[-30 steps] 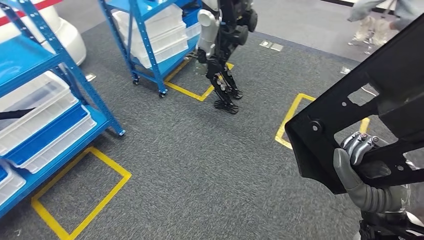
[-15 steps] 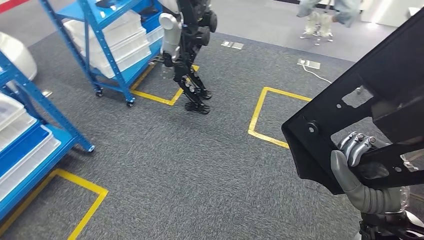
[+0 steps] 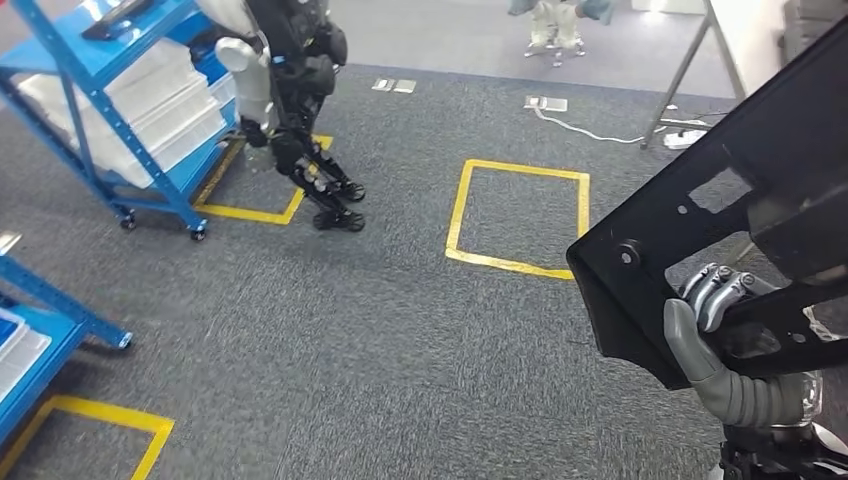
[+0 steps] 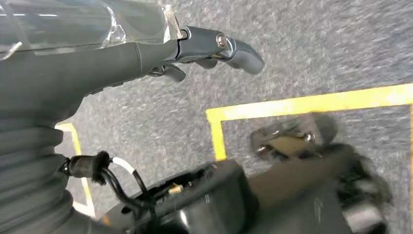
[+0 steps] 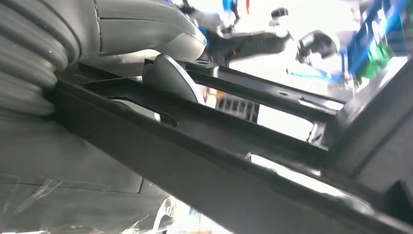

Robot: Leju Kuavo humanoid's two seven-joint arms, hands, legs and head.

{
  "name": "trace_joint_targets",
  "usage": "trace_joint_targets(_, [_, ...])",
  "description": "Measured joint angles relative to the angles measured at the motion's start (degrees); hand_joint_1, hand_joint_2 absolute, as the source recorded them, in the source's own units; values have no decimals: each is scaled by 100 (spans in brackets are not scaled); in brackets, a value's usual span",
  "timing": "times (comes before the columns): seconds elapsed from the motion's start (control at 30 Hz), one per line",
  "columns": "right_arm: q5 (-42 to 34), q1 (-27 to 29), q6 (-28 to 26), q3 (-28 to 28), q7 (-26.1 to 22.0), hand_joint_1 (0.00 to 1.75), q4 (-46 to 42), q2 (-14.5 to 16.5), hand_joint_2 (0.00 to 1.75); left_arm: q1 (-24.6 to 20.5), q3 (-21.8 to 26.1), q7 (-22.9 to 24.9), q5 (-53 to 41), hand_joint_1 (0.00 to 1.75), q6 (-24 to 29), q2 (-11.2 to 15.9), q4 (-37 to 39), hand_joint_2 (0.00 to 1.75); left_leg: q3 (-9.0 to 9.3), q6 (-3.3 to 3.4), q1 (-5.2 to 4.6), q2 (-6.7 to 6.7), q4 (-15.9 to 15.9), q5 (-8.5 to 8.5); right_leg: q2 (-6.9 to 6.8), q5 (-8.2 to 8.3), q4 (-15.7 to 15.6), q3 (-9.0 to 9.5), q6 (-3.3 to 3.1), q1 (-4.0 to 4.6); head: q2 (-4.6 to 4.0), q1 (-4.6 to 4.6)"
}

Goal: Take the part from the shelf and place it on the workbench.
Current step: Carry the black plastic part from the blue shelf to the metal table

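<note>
The part is a large flat black plate with holes and cut-outs, held tilted at the right of the head view. My right hand grips its lower bar, thumb in front and fingers hooked through a cut-out. Close up in the right wrist view, the part's black bars cross the picture with my right hand wrapped around one. In the left wrist view my left hand hangs over the carpet, fingers apart and holding nothing.
A blue shelf on wheels with white bins stands at the back left; another blue shelf's foot is at the near left. Another humanoid robot stands beside the far shelf. Yellow floor squares mark grey carpet. A person's legs show far back.
The whole scene has slid left as the camera turned right; the shelves and other robot now sit further left. The part stays in my right hand as before.
</note>
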Motion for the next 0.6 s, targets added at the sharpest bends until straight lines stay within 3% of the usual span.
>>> trace_joint_targets(0.07, [5,-9,0,1,0,175,0,1,175,-26,3,-6,7,0,20,1,0,175,-340,-5,2,-113,755,-290,123,13,1,-20,-21,8,0,-5])
trace_joint_targets(0.1, [7,-11,0,1,0,175,0,1,175,-41,5,-7,7,0,26,1,-1,175,-397,4,1,-127,887,-287,201,20,2,-24,-24,10,0,-7])
trace_joint_targets(0.13, [7,-10,0,1,1,175,0,1,175,-45,5,-4,3,0,27,1,-1,175,-349,20,1,-140,786,-171,283,28,2,-23,-22,10,0,-8])
trace_joint_targets(0.17, [8,-11,0,1,1,175,-1,2,175,-40,5,0,-1,0,27,0,-1,175,-205,42,4,-189,470,33,371,37,3,-21,-13,8,0,-8])
trace_joint_targets(0.23, [9,-14,0,1,1,175,-2,1,175,-8,5,6,-6,0,19,-1,-1,175,146,87,17,-481,-371,444,539,63,9,-36,26,1,0,-8])
trace_joint_targets(0.27, [12,-18,0,0,1,175,-2,1,175,9,5,7,-5,0,11,-2,-1,175,253,100,19,-616,-661,559,617,83,11,-60,58,-1,0,-8])
trace_joint_targets(0.3, [13,-19,0,-1,1,175,-3,1,175,22,5,6,-5,0,3,-3,-1,175,296,108,12,-697,-807,602,690,107,6,-87,95,-4,0,-8])
trace_joint_targets(0.37, [14,-9,1,-1,2,175,-4,-1,175,20,5,5,-3,0,-5,-7,-1,175,296,145,-8,-603,-851,622,817,164,-25,-131,179,-26,0,-7])
trace_joint_targets(0.43, [14,-5,1,-2,2,175,-5,-7,175,3,5,4,-3,0,-5,-11,-1,175,300,225,-12,-446,-895,679,608,82,105,-212,218,-27,0,-2])
trace_joint_targets(0.5, [16,-17,0,-4,4,175,-8,-19,175,8,5,4,3,0,-2,-13,1,175,282,287,-25,-285,-921,719,236,-280,716,-477,227,-1,0,7])
trace_joint_targets(0.57, [16,-17,1,-4,11,175,-9,-27,175,26,5,3,10,0,0,-13,1,175,250,311,-50,-126,-919,730,119,-652,1512,-805,246,9,0,13])
trace_joint_targets(0.6, [16,-14,1,-4,17,175,-9,-27,175,30,5,2,10,0,-1,-13,1,175,238,316,-60,-46,-918,733,111,-709,1710,-868,252,10,0,14])
